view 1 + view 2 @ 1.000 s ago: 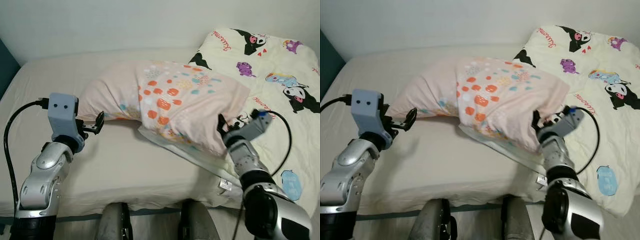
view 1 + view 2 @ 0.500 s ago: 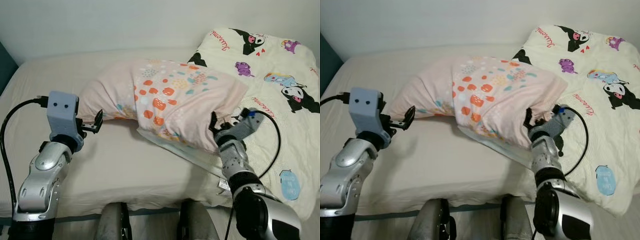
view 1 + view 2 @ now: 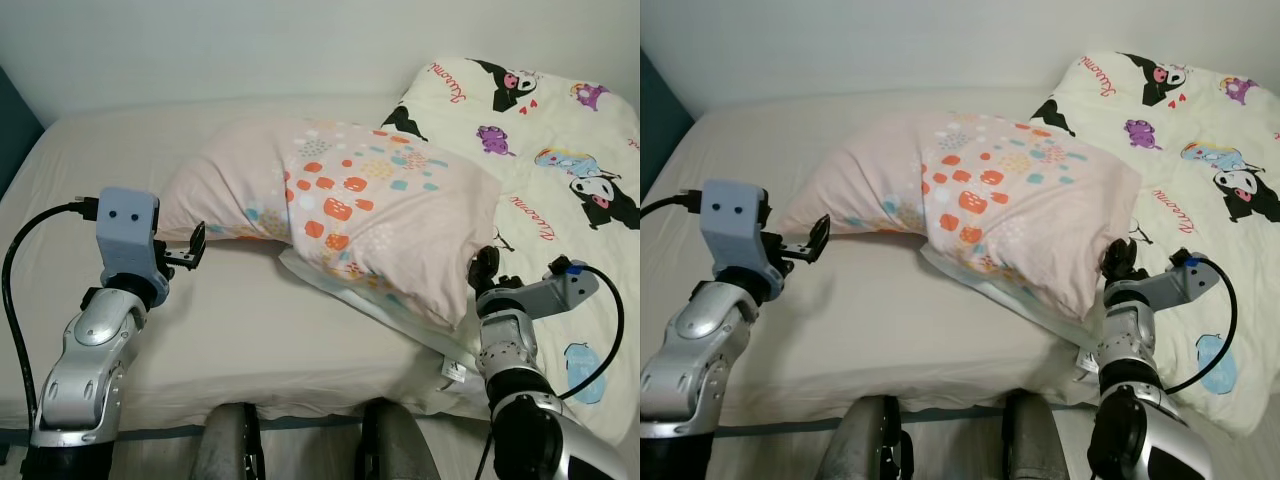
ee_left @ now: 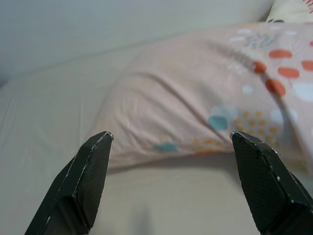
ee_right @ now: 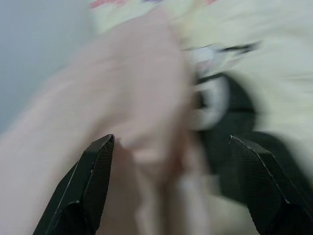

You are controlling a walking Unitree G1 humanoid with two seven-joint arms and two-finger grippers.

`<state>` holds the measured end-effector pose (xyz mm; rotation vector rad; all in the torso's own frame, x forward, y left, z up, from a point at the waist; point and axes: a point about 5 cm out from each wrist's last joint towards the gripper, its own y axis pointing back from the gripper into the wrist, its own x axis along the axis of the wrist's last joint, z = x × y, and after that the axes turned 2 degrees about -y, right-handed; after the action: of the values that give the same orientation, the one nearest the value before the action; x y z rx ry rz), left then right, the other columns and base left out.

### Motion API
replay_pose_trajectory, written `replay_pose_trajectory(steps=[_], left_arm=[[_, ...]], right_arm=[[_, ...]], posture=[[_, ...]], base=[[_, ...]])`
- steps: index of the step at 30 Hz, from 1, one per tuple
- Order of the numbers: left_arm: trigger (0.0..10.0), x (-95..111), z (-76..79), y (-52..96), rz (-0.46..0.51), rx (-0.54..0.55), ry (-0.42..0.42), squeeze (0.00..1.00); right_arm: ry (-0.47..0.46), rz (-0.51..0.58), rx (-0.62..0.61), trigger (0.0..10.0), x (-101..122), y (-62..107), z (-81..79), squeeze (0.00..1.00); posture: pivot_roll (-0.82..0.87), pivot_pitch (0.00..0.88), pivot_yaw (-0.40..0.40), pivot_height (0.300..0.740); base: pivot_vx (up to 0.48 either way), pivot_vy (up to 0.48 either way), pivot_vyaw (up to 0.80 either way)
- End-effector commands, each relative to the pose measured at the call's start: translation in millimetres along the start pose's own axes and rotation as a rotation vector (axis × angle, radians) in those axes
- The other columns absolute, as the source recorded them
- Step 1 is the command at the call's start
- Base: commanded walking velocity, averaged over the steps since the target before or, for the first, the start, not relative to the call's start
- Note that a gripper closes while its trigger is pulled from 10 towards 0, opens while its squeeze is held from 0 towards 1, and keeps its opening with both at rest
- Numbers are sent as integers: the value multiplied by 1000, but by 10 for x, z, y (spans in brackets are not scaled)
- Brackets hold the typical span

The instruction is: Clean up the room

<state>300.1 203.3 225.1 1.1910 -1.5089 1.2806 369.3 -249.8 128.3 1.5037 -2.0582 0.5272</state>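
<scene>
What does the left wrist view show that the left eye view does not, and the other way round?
Left wrist view alone: the left gripper seen from behind, its two fingers spread wide toward the pillow's corner. Left eye view alone: most of the quilt with cartoon prints, the right gripper at the pillow's other end, both arms. Shared: the pink pillow with coloured spots, the bed and the wall.

"Where is the pillow (image 3: 340, 215)?"

"It lies in the middle of the bed (image 3: 120, 160). Its right end rests on the edge of the blanket (image 3: 545, 150)."

"Where is the blanket?"

"On the right side of the bed."

"And the grippers?"

"The left gripper (image 3: 197, 244) is just beside the pillow's left end. The right gripper (image 3: 484, 268) is by its right corner, over the blanket."
</scene>
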Motion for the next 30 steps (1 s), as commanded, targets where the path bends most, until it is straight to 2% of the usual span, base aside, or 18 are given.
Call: replay_pose_trajectory(steps=[1,4,9,11,12,13,14,15,17,22,26,28,30], left_arm=[[10000,-29,-5,11,-8,-6,-25,0],[10000,-21,3,16,-5,-9,-29,0],[10000,-7,6,43,5,-8,-52,0],[10000,-7,6,43,5,-8,-52,0],[10000,-5,4,45,6,-6,-58,0],[10000,-4,2,48,8,-5,-62,0],[10000,-4,2,48,8,-5,-62,0],[10000,-4,1,50,8,-5,-64,0],[10000,-3,2,54,9,-8,-69,0],[10000,-2,3,42,10,-12,-76,0],[10000,3,3,29,13,-17,-83,0],[10000,8,2,18,14,-18,-84,0],[10000,12,3,0,15,-21,-87,0]], right_arm=[[-64,-40,77,10000,-61,-16,-95,0],[-79,-76,153,10000,-110,-38,-232,0],[118,-199,127,10000,-320,-15,-290,0],[118,-199,127,10000,-320,-15,-290,0],[148,-214,128,10000,-350,-7,-294,0],[226,-274,140,10000,-473,32,-309,0],[226,-274,140,10000,-473,32,-309,0],[282,-316,149,10000,-560,62,-318,0],[322,-379,191,10000,-708,122,-354,0],[273,-394,209,10000,-776,150,-390,0],[273,-387,200,10000,-753,128,-413,0],[284,-388,209,10000,-741,109,-454,0],[258,-407,255,9804,-747,76,-618,0]], posture=[[116,320,15,627],[116,320,15,627],[125,323,2,627],[125,323,2,627],[125,323,2,627],[128,323,-4,627],[128,323,-4,627],[128,323,-4,627],[130,323,-2,627],[133,325,0,627],[137,326,4,627],[142,329,8,627],[142,329,8,627]], base=[[0,0,0],[0,0,0],[0,0,0],[0,0,0],[0,0,0],[0,0,0],[0,0,0],[0,0,0],[0,0,0],[0,0,0],[0,0,0],[0,0,0],[0,0,0]])
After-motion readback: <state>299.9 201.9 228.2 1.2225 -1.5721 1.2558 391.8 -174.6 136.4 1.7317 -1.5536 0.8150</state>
